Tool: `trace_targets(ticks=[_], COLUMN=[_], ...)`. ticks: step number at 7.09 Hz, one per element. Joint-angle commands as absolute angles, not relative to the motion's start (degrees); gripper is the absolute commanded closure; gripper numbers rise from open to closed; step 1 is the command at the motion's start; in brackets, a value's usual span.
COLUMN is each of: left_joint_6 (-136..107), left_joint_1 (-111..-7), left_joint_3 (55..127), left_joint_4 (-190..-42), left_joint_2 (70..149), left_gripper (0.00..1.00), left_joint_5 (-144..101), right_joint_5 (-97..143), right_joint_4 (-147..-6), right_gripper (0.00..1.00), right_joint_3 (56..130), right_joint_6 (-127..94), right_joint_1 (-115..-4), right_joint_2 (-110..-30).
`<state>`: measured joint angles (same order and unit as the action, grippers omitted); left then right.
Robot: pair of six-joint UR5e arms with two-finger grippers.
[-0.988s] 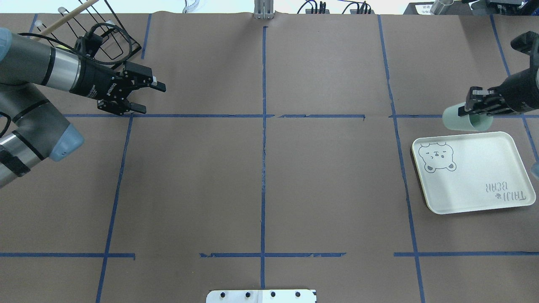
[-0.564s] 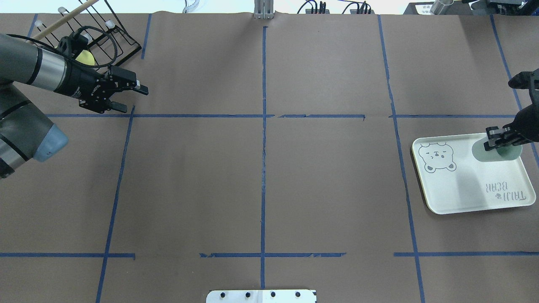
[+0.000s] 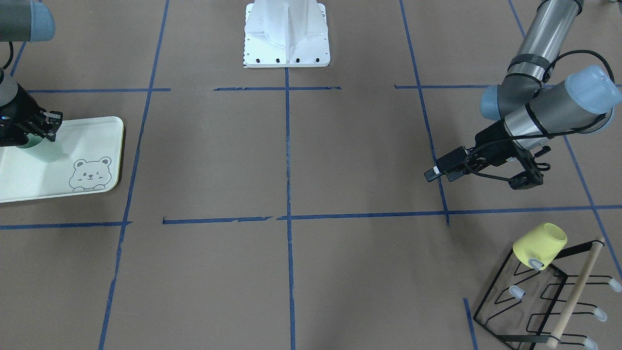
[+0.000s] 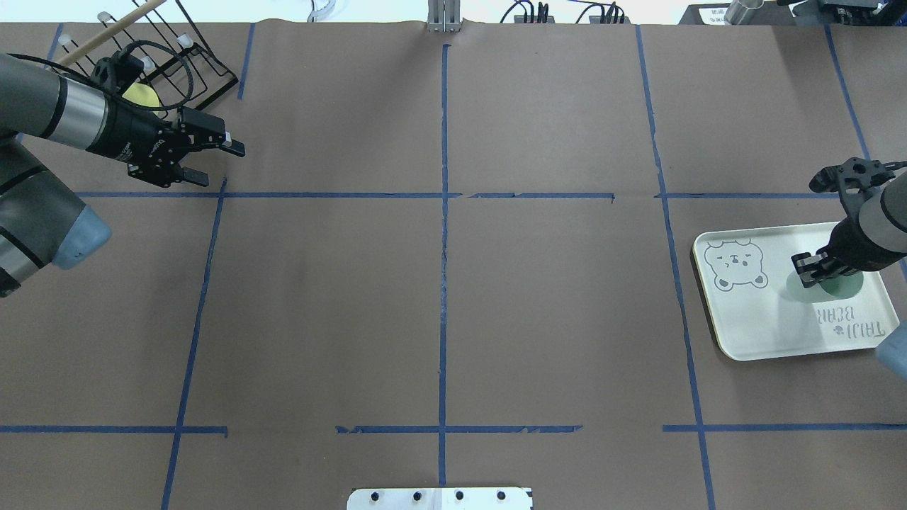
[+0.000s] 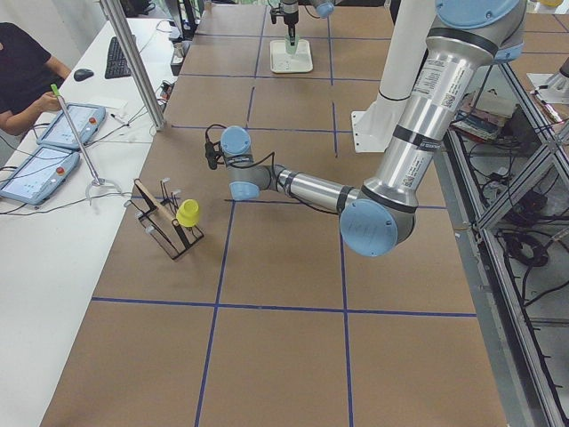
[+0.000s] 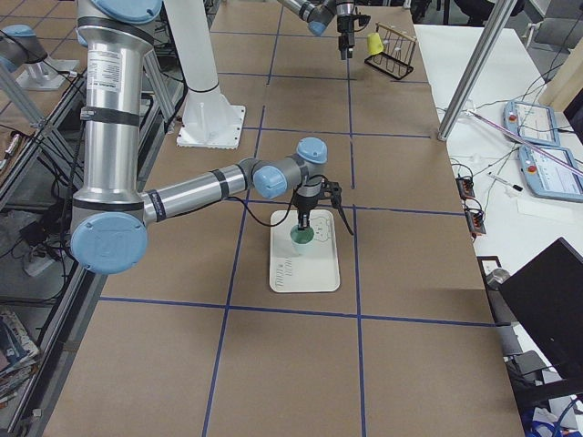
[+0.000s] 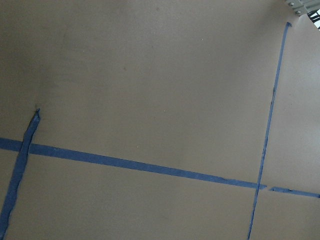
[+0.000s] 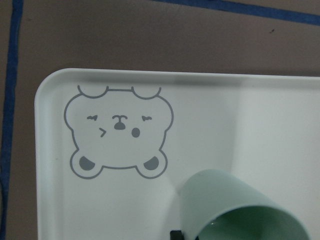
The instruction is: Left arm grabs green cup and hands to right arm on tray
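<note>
1. The right gripper [image 4: 815, 273] is closed on the green cup [image 4: 843, 287] and grips it near the rim. The cup stands mouth-up.
2. The cup is over the tray [image 4: 758, 319], which lies flat by the right edge of the worktop [image 4: 319, 319], about midway between its near and far edges.
3. On the tray, the cup is in the half nearer the worktop's right edge. It is just beside the "TAIJI BEAR" lettering [image 4: 857, 324] and apart from the bear drawing [image 4: 737, 264].
4. I cannot tell whether the cup's base touches the tray. The right wrist view shows the cup's [image 8: 225, 200] wall low against the tray's [image 8: 55, 200] floor, just beside the bear.
5. The left gripper [image 4: 223, 164] is near the far-left corner of the worktop. Its fingers are spread well apart with nothing between them, and it points toward the middle of the table.
6. The left wrist view shows only brown paper and blue tape [image 7: 125, 162].
7. In the far-left corner stands a black wire rack [image 3: 534, 301] with a yellow cup [image 3: 539, 245] upended on one prong. A wooden rod [image 3: 576, 296] lies across the rack.
8. The left gripper is near the rack and clear of it.
</note>
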<state>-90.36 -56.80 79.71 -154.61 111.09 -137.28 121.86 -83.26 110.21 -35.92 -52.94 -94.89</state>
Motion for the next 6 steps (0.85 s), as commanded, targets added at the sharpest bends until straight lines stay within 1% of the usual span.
trace_targets(ticks=[1,2,3,4,5,6], left_joint_6=[-90.4,-90.4,-90.4,-90.4,-90.3,-87.6], left_joint_1=[-57.0,-57.0,-57.0,-57.0,-57.1,-57.7], left_joint_3=[79.7,79.7,79.7,79.7,79.7,79.7], left_joint_4=[-154.6,-154.6,-154.6,-154.6,-154.6,-154.6], left_joint_2=[111.1,111.1,111.1,111.1,111.0,108.6], left_gripper=[0.0,0.0,0.0,0.0,0.0,0.0], left_joint_5=[-137.3,-137.3,-137.3,-137.3,-137.3,-137.3], right_joint_5=[121.7,121.8,121.8,122.4,123.2,126.0], right_joint_4=[-83.2,-83.4,-83.5,-83.6,-84.2,-87.3], right_gripper=[0.97,0.74,0.08,0.0,0.0,0.0], right_joint_3=[108.8,108.9,109.0,109.9,113.3,117.1], right_joint_6=[-35.9,-35.9,-35.9,-35.8,-35.5,-34.0], right_joint_1=[-51.5,-51.5,-51.7,-52.5,-55.4,-61.4], right_joint_2=[-93.8,-93.6,-93.6,-93.9,-94.7,-95.7])
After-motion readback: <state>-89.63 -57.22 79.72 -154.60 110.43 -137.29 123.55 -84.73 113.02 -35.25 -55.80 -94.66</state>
